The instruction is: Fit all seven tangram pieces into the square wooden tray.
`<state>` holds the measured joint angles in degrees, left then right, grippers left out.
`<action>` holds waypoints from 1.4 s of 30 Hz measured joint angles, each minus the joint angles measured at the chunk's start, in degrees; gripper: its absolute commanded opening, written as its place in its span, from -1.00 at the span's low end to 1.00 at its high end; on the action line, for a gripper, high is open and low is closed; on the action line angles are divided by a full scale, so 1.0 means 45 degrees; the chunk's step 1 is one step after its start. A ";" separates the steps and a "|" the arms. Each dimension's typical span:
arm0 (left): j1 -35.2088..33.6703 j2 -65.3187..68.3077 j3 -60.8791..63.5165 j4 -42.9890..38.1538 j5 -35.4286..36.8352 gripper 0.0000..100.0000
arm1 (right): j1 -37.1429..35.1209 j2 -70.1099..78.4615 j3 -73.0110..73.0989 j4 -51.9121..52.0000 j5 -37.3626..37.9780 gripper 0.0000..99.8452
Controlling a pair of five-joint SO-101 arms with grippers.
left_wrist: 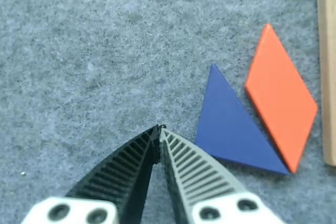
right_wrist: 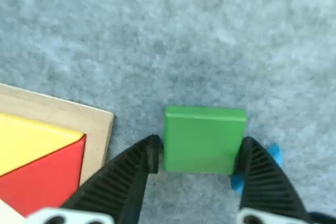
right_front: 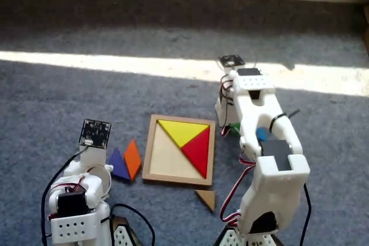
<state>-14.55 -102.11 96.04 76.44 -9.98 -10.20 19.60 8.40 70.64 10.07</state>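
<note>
The square wooden tray (right_front: 149, 159) lies mid-carpet and holds a yellow triangle (right_front: 183, 132) and a red triangle (right_front: 198, 149). The tray corner (right_wrist: 94, 124) appears beside my right gripper (right_wrist: 198, 153). That gripper is open, its two fingers standing close on either side of a green square (right_wrist: 203, 135) that lies on the carpet. A light blue piece (right_wrist: 274, 155) peeks out behind one finger. My left gripper (left_wrist: 159, 130) is shut and empty, just short of a dark blue triangle (left_wrist: 228, 124). An orange parallelogram (left_wrist: 281, 98) lies beyond it, by the tray's edge (left_wrist: 328, 66).
A tan triangle (right_front: 206, 199) lies on the carpet just off the tray's near right corner. The right arm (right_front: 259, 142) stretches along the tray's right side, and the left arm (right_front: 81, 194) sits at the near left. A sunlit strip crosses the far carpet.
</note>
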 measured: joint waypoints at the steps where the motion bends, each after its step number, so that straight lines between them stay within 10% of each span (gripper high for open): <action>1: 0.0000 0.0000 0.0000 0.0000 0.0000 -0.94 | 0.0000 0.0000 0.0000 0.0000 0.0000 -0.53; 26: 0.0000 0.0000 0.0000 0.0000 0.0000 -0.94 | -0.0313 -0.2618 0.0020 0.1954 0.0000 -0.66; 42: 0.0000 0.0000 0.0000 0.0000 0.0000 -0.94 | -0.6486 -0.5724 0.2618 0.1661 -0.1934 -0.66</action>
<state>-14.55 -102.11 96.04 76.44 -9.98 -39.38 -6.15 20.18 78.11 1.36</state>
